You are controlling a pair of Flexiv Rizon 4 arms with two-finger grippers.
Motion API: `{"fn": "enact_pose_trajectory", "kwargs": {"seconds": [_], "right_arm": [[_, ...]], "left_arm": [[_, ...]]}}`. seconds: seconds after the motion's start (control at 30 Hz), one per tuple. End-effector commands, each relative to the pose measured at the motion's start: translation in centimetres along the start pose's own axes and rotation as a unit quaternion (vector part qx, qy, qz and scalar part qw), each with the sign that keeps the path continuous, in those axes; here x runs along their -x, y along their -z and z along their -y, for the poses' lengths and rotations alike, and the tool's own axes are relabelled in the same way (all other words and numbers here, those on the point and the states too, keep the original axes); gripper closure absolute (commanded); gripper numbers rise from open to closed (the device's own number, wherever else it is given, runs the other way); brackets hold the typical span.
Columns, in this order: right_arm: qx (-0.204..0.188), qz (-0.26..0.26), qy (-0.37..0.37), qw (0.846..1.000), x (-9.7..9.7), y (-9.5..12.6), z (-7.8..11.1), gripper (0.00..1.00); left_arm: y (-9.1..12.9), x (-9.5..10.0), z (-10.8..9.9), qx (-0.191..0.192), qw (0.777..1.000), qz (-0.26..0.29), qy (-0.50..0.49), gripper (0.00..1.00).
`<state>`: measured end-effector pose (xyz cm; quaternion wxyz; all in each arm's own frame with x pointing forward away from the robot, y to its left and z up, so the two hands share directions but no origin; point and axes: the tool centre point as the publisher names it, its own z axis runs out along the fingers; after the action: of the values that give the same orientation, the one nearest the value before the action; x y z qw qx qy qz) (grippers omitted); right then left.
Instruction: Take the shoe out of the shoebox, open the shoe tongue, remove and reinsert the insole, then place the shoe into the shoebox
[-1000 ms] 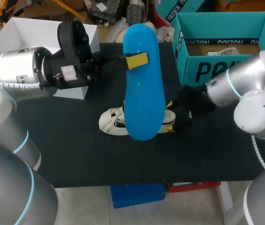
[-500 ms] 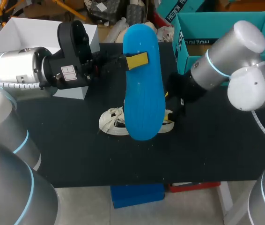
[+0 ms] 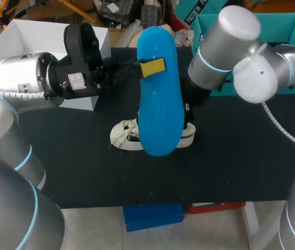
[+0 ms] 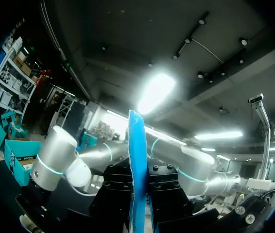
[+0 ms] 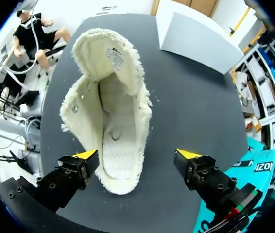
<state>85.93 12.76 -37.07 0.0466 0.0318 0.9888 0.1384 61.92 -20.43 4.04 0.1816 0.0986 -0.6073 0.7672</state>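
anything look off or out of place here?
Nothing damaged or spilled. The blue insole is out of the shoe, held upright by the left gripper; the shoe lies on the table, tongue folded open, under the open right gripper. Fits the task.

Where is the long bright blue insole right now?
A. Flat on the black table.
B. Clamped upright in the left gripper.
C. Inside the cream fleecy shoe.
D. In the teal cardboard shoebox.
B: the left gripper pinches the long bright blue insole upright above the cream fleecy shoe.
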Motion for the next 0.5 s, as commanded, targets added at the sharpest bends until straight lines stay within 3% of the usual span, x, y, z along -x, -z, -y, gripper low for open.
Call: {"fn": "enact_pose_trajectory", "kwargs": {"seconds": [0.03, 0.5], "right_arm": [[-0.122, -0.011, -0.003, 0.993, 0.6, -0.7, -1.5, 0.0], [-0.128, -0.037, 0.003, 0.991, 1.3, -2.6, -4.1, 0.0]], "left_arm": [[-0.3, -0.3, -0.1, -0.001, 1.0, 0.005, 0.0, 1.0], [-0.3, -0.3, -0.1, -0.001, 1.0, 0.005, 0.0, 1.0]]}}
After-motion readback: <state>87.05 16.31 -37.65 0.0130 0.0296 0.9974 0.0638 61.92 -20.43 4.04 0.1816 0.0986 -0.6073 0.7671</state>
